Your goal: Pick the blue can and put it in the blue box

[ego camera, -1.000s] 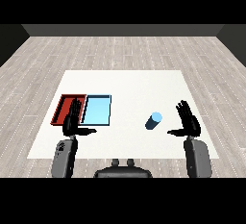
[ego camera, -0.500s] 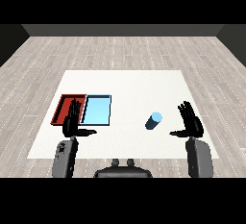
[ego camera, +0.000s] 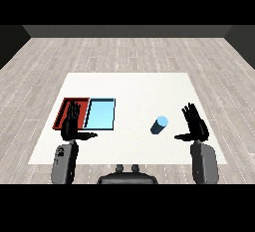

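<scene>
The blue can [ego camera: 160, 125] stands upright on the white table [ego camera: 134, 89], right of centre. My right hand [ego camera: 195, 126] hovers open a short way to the can's right, fingers spread and thumb pointing toward it, not touching. The light blue tray [ego camera: 100, 113] lies at the left with nothing in it. My left hand [ego camera: 71, 125] is open over the near edge of the red tray [ego camera: 65, 111], fingers straight and thumb out to the right.
The red tray sits directly left of the light blue one, their sides touching. Bare table surface lies between the trays and the can. Wooden floor surrounds the table.
My right hand has hardly moved, staying open. The can has not moved, and my left hand has shifted slightly left.
</scene>
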Robot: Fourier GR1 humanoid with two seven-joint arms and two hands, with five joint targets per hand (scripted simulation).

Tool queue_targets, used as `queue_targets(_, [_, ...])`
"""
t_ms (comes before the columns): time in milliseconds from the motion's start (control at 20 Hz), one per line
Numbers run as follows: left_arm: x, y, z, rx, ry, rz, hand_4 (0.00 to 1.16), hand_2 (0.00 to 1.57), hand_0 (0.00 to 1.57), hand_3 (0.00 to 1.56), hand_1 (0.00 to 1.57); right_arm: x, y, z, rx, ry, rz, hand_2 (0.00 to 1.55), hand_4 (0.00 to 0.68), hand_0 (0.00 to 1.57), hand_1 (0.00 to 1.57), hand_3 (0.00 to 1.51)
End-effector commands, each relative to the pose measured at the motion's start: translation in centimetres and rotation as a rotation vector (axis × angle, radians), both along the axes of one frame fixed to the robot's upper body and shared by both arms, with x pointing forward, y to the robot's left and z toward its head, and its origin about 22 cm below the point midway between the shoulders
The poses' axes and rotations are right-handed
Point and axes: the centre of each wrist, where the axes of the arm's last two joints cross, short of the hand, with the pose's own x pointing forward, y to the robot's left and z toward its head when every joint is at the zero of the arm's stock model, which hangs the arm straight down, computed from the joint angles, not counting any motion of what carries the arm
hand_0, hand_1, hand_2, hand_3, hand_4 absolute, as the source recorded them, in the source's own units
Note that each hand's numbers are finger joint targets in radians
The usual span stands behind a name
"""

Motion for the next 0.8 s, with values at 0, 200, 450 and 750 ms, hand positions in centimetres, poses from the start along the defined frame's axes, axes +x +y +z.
queue_targets(0, [-0.2,-1.9,2.3,-0.023,-0.014,0.003,0.0,0.0,0.0,0.0,0.0,0.8,1.0,-1.5,0.033,0.021,0.0,0.0,0.0,0.0,0.0,0.0])
queue_targets(200, [1.0,-1.2,0.8,-0.017,-0.008,-0.001,0.0,0.0,0.0,0.0,0.0,0.9,3.5,-3.1,0.076,0.045,0.004,0.0,0.0,0.0,0.0,0.0])
queue_targets(450, [-1.2,1.6,-1.4,-0.011,0.006,0.011,0.0,0.0,0.0,0.0,0.0,2.3,2.8,-3.3,0.105,0.077,0.004,0.0,0.0,0.0,0.0,0.0])
queue_targets(750, [0.1,-0.1,-0.4,-0.023,-0.003,-0.001,0.0,0.0,0.0,0.0,0.0,0.5,5.3,-5.0,0.13,0.109,-0.011,0.0,0.0,0.0,0.0,0.0])
